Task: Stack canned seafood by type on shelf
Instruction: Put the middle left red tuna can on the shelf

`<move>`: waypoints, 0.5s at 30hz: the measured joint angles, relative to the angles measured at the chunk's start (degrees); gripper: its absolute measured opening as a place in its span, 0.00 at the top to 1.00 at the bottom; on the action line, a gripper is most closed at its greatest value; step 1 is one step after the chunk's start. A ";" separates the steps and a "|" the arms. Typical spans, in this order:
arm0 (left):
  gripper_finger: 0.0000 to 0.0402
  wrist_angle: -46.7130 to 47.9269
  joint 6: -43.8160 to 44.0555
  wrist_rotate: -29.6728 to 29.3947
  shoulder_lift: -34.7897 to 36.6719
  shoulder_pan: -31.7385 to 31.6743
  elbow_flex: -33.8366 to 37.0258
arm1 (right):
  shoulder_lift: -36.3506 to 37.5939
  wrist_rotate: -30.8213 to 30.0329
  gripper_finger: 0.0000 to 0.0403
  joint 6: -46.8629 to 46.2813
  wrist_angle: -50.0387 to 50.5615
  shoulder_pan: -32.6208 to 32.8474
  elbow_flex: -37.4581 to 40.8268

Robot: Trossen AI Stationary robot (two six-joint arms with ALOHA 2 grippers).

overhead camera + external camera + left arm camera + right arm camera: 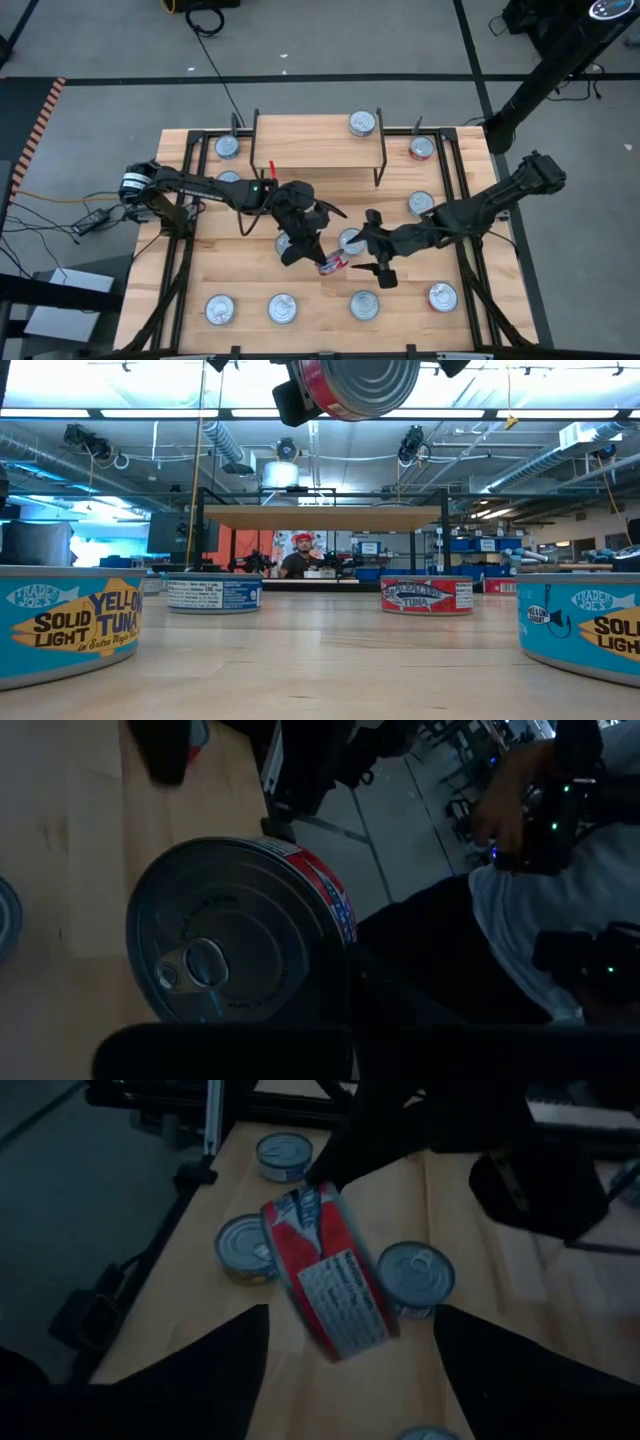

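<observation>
A red-labelled can [331,265] hangs above the table's middle, with my left gripper [312,252] shut on it. It shows high up in the low view [355,385]. My right gripper [377,247] stands open just right of the can, one finger on either side of it and apart from it [350,1315]. The shelf [315,140] stands at the far middle with one can [362,123] on its plank. Several more cans rest on their flat bases around the table, one [350,240] right under the grippers. My left gripper holds the red-labelled can by its end nearest that arm [312,1188], coming slantwise from the table's left and far side. The can is lifted clear and tipped on edge, its pull-tab lid [215,955] facing the left wrist. The gripper's own fingers hide the exact contact.
A row of cans lines the near edge [283,308], and others stand left [228,147] and right [421,148] of the shelf. Black frame rails [455,170] run along the table's sides. A person [300,557] sits far behind the table.
</observation>
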State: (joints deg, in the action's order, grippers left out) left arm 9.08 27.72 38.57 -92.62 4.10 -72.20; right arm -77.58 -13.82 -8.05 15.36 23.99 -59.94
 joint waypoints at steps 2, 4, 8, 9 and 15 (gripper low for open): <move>1.00 0.00 0.38 0.00 0.00 0.00 0.00 | -1.45 0.43 0.24 1.26 -1.16 -0.33 0.00; 1.00 0.00 0.52 -0.02 0.00 0.00 0.00 | -2.71 0.93 0.22 2.41 -2.61 -0.55 0.00; 1.00 -0.05 0.87 -0.02 0.00 0.00 0.00 | -3.97 1.47 0.22 4.27 -5.47 -0.55 0.00; 1.00 -0.19 0.98 0.00 0.00 0.00 0.00 | -4.02 1.46 0.23 4.60 -5.60 -0.56 0.01; 1.00 -0.76 1.03 0.01 0.02 0.00 0.00 | -3.93 2.13 0.32 5.31 -7.17 -1.41 0.00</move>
State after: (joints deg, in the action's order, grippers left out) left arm 8.32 28.75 38.57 -92.60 4.10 -72.20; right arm -81.52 -11.70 -2.74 8.19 22.58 -59.94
